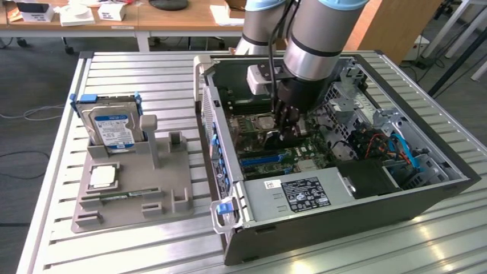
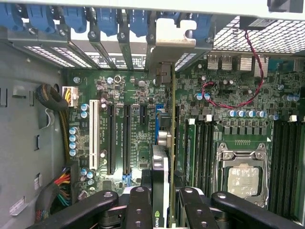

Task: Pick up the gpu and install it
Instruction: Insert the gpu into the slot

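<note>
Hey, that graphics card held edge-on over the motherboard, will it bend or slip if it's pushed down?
The gpu is probably stiff: its board edge runs straight from the end effector to the metal bracket. Likely fragile: a circuit board. Held at one end, it might tilt.

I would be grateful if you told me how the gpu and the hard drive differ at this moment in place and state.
The gpu sits inside the computer case, above the motherboard; the hard drive stands outside it in the grey holder. The gpu is clamped between the fingers; the hard drive is untouched. Both stand on edge.
</note>
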Controlling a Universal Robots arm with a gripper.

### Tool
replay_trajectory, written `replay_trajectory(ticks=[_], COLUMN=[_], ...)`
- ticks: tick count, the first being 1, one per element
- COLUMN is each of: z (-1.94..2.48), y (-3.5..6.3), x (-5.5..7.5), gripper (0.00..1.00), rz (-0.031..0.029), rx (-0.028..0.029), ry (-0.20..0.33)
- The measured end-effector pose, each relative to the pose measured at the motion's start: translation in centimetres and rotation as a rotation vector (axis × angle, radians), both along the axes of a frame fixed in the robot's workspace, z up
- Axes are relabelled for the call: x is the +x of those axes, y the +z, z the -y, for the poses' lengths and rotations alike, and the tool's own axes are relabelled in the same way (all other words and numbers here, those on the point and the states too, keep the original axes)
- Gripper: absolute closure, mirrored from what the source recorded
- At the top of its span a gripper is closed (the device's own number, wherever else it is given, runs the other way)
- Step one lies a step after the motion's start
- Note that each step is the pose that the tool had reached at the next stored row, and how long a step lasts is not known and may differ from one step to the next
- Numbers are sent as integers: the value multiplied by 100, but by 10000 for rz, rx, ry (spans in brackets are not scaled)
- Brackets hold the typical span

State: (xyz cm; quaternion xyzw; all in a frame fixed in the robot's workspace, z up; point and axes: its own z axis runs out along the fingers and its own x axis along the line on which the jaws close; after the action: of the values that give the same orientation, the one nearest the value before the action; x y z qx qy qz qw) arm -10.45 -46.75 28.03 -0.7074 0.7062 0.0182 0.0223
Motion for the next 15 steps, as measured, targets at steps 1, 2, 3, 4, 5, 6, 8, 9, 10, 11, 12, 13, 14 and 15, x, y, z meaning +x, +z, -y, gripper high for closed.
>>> replay_trajectory(ticks=[1, 2, 3, 4, 5, 6, 8, 9, 10, 11, 12, 13, 14, 15], z=[0, 1, 4, 4, 4, 4, 4, 4, 4, 4, 4, 4, 4, 4], y=[0, 0, 0, 0, 0, 0, 0, 0, 0, 0, 0, 0, 0, 0], x=[-2, -5, -10, -13, -13, -13, -14, -16, -19, -20, -21, -24, -24, -25], gripper=[73, 73, 73, 73, 73, 73, 73, 73, 73, 73, 73, 73, 73, 73], rz=[0, 0, 0, 0, 0, 0, 0, 0, 0, 0, 0, 0, 0, 0], rx=[0, 0, 0, 0, 0, 0, 0, 0, 0, 0, 0, 0, 0, -1], ry=[1, 2, 0, 0, 1, 2, 1, 0, -2, -1, 1, 1, 1, 0])
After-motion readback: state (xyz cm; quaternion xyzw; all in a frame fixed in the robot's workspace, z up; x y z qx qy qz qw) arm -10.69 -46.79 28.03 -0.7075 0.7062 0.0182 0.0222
